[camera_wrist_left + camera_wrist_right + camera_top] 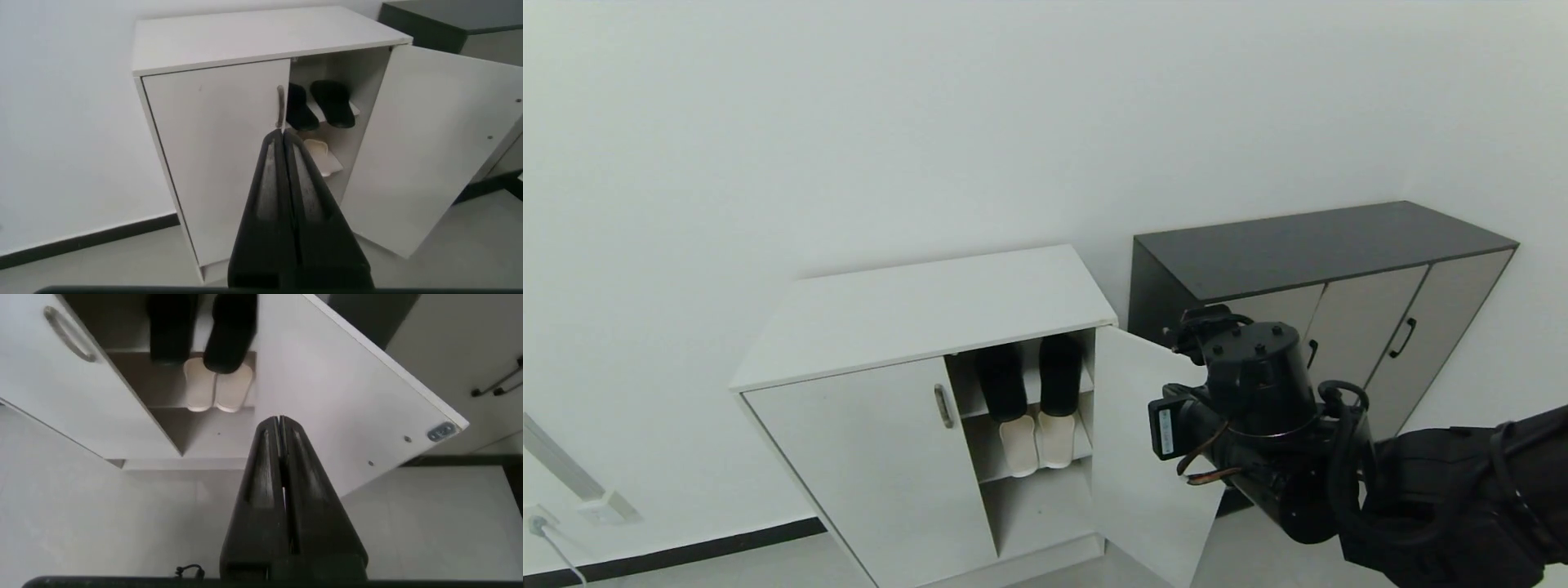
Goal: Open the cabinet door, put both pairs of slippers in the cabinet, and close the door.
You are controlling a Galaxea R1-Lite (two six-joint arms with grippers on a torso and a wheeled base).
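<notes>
Found the white cabinet (915,314) standing against the far wall (931,122). Noted its left door (866,465) shut and its right door (1143,457) swung wide open toward the right. Saw a slim metal handle (943,406) set upright on the left door, close to the edge where the two doors meet.

Spotted both pairs already inside, in the right half of the cabinet. Placed the black slippers (1029,376) side by side on the upper shelf. Placed the pale slippers (1037,441) side by side on the middle shelf (1086,445), straight below the black pair.

Made out the right claw (280,423) with its fingers pressed together, pinching nothing. Placed it above the floor (82,506), near the open right door and in front of the cabinet's open half. Could not tell whether it touched the door.

Made out the left claw (282,135) pressed together as well, pinching nothing. Placed it in front of the cabinet, apart from the left door and pointed toward the handle.

Noticed a dark cabinet (1307,245) just to the right of the white one, also against the wall, its grey doors (1356,327) shut. Picked out a socket with a cable (535,523) low on the wall at the far left, above a black skirting strip (686,551).
</notes>
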